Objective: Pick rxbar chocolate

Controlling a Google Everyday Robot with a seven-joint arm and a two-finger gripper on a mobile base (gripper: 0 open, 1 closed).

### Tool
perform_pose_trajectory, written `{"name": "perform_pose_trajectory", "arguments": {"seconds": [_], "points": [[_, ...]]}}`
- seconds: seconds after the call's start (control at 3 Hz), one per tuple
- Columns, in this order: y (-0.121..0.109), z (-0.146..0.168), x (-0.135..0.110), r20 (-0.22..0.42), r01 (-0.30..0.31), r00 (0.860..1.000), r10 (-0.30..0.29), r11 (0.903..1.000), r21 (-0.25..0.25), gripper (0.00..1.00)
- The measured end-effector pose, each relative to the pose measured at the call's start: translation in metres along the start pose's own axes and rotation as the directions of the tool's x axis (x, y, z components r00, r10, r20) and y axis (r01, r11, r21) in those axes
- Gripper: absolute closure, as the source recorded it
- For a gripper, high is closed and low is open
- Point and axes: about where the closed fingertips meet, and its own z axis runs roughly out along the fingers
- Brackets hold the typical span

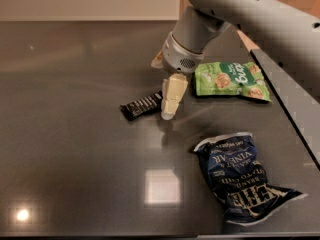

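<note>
The rxbar chocolate [140,106] is a small, slim black bar with white lettering, lying flat on the dark tabletop [75,149] a little left of the middle. My gripper [169,108] hangs from the grey arm that reaches in from the upper right. Its cream tip points down right at the bar's right end, close above the table. Whether it touches the bar cannot be told.
A green snack pouch [231,80] lies just right of the gripper, below the arm. A large dark-blue chip bag [237,176] lies at the front right. The table's right edge [290,104] runs diagonally past both bags.
</note>
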Motion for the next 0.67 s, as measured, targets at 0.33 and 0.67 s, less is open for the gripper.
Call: {"name": "perform_pose_trajectory", "arguments": {"seconds": [0.33,0.67], "points": [[-0.004,0.019,-0.003,0.003,0.015,1.0,-0.015,0.9996,-0.024,0.0],[-0.005,0.033,-0.008,0.007,0.026,1.0,-0.026,0.9986,-0.046,0.0]]}}
